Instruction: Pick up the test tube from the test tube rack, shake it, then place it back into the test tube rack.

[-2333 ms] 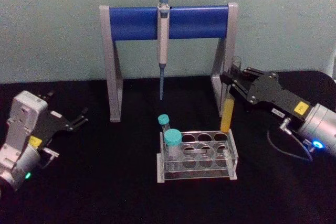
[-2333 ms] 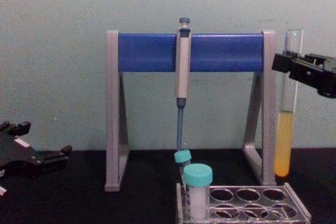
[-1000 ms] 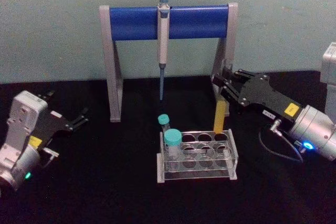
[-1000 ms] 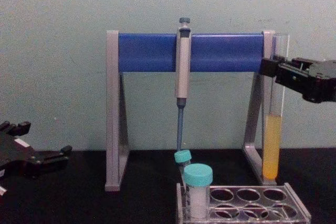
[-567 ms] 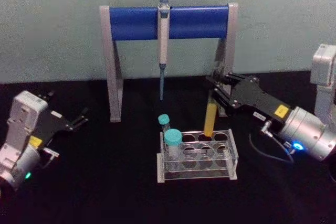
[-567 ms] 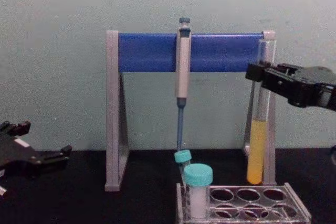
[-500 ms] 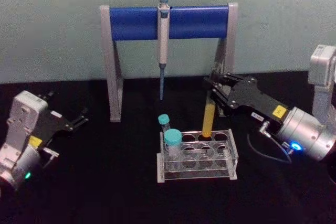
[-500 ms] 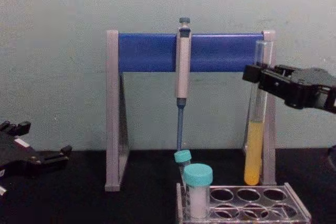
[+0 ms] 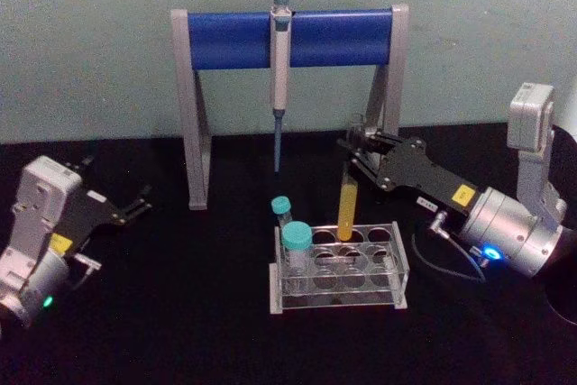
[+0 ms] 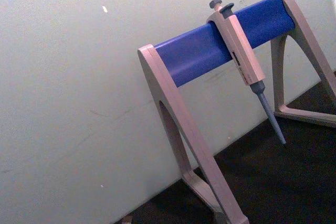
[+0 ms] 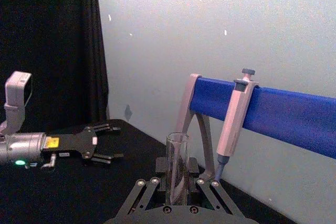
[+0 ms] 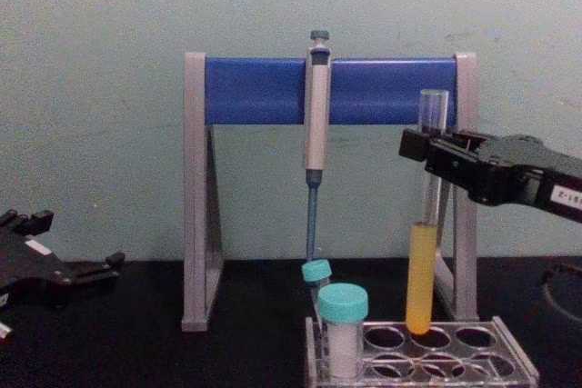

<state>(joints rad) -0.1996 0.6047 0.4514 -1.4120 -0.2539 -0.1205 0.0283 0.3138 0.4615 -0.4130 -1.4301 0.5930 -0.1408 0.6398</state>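
— What sits furthest to your left?

— My left gripper (image 9: 137, 204), idle and low over the black cloth of the table (image 9: 180, 322). Its black fingers are spread apart with nothing between them. The right wrist view catches it from across the table, splayed the same way. In the chest view its body is cut off at the left edge.

— And toward the middle?

— The pipette stand (image 9: 225, 40) is at the far side, with grey legs and a smooth blue crossbar. A slim grey pipette (image 9: 280, 69) hangs from the bar with its tip pointing down. The left wrist view shows both at a slant, and the stand's right leg is partly cut off at the edge.

— In front of that?

— The test tube rack (image 9: 370, 288), which is clear plastic, low and boxy, with round holes in rows. At its left end stands a white tube (image 9: 296, 245) with a broad teal cap. Just behind it is a smaller teal-capped vial (image 9: 281, 206), leaning. The chest view cuts off the rack's near rows.

— Where is the test tube (image 9: 346, 205)?

— Clamped in my right gripper (image 9: 353, 152), which reaches in from the right and pinches the clear upper glass. The tube is long, thin, uncapped and near upright, with yellow-orange liquid in its lower part. Its rounded bottom is at the mouth of a far-row hole, but I cannot tell whether it is inside the hole or just above it. The chest view gives the liquid column side-on. The right wrist view shows the open rim standing between my finger links, with the liquid cut off below.
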